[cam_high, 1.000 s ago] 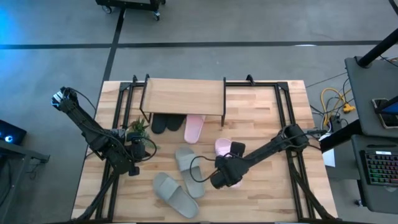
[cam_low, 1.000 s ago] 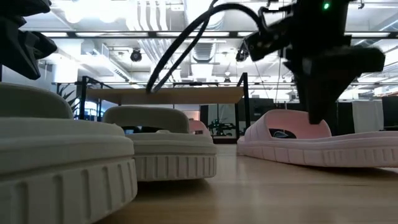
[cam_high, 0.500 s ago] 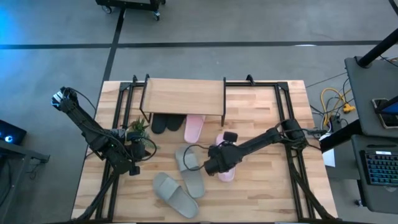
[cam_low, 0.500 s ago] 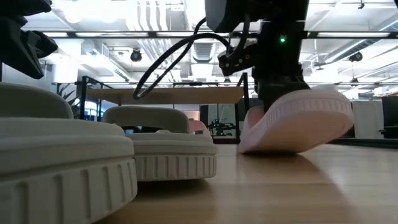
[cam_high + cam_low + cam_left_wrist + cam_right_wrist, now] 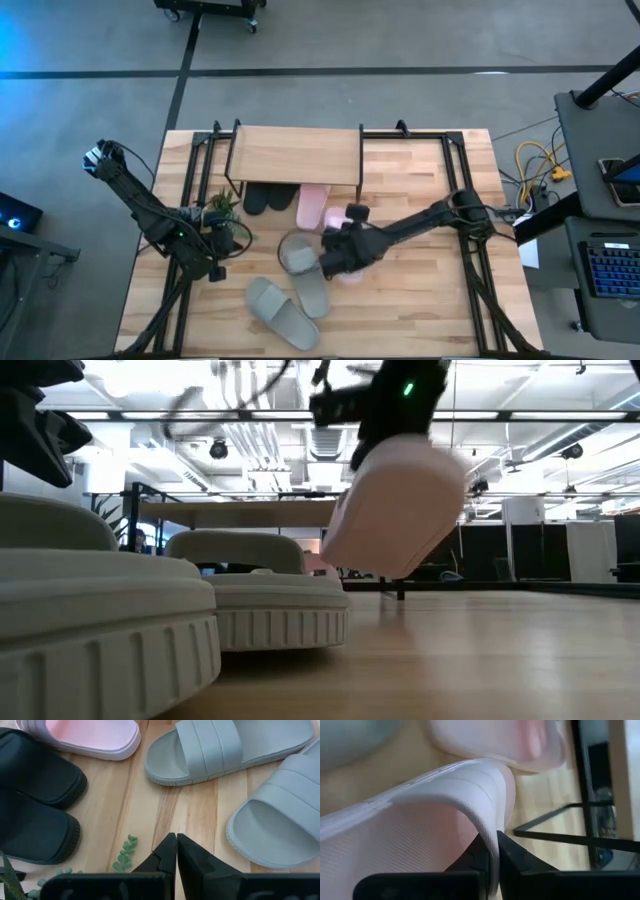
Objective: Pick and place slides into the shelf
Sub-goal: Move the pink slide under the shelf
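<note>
My right gripper (image 5: 333,262) is shut on a pale pink slide (image 5: 395,510), which hangs tilted above the table in front of the shelf (image 5: 295,155). Under the shelf lie a black pair (image 5: 265,197) and the other pink slide (image 5: 312,205), soles on the table. Two grey-green slides (image 5: 300,268) (image 5: 282,312) rest flat on the table to the held slide's left and near left. My left gripper (image 5: 238,240) waits shut beside a small plant, touching nothing. My right gripper pinches the pink slide's wide strap at its edge (image 5: 490,827) between the two fingers, one on each face of the strap. The slide is lifted clear of the table and hangs tilted below the gripper, its sole (image 5: 400,530) facing the low camera.
A small green plant (image 5: 222,205) stands left of the black slides. The shelf's thin black legs (image 5: 545,827) and the black frame rails (image 5: 190,190) border the work area. Bare tabletop (image 5: 420,310) lies at the near right.
My right gripper has shut on the pink slide's strap and carried it up and toward the table's left, nearer the shelf. The slide, which lay flat on the table, has tipped up and now hangs clear of it.
</note>
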